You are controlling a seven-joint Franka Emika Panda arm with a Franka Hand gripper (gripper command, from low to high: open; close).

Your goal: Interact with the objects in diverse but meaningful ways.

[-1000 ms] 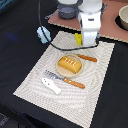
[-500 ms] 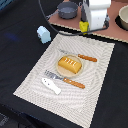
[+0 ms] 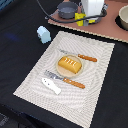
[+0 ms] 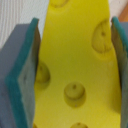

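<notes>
The yellow holed cheese wedge (image 4: 75,65) fills the wrist view, pinched between two teal-padded fingers (image 4: 22,75). In the exterior view my gripper (image 3: 85,19) hangs at the back, shut on the cheese wedge (image 3: 79,19), high above the mat's far part. A golden-brown scored bread loaf (image 3: 70,64) sits on a small plate in the middle of the striped placemat (image 3: 100,75). The pale blue rounded-top block (image 3: 43,34) stands off the mat's far corner at the exterior view's left. A small white fish-shaped piece (image 3: 51,86) lies on the mat's near side.
A knife (image 3: 80,56) and a fork (image 3: 65,80), both orange-handled, flank the plate. On the brown board (image 3: 107,30) at the back stand a grey pot (image 3: 67,9) and a bowl (image 3: 122,17). The table around the mat is black.
My gripper has carried the cheese wedge nearly straight up from the mat's far part. The other objects have not moved.
</notes>
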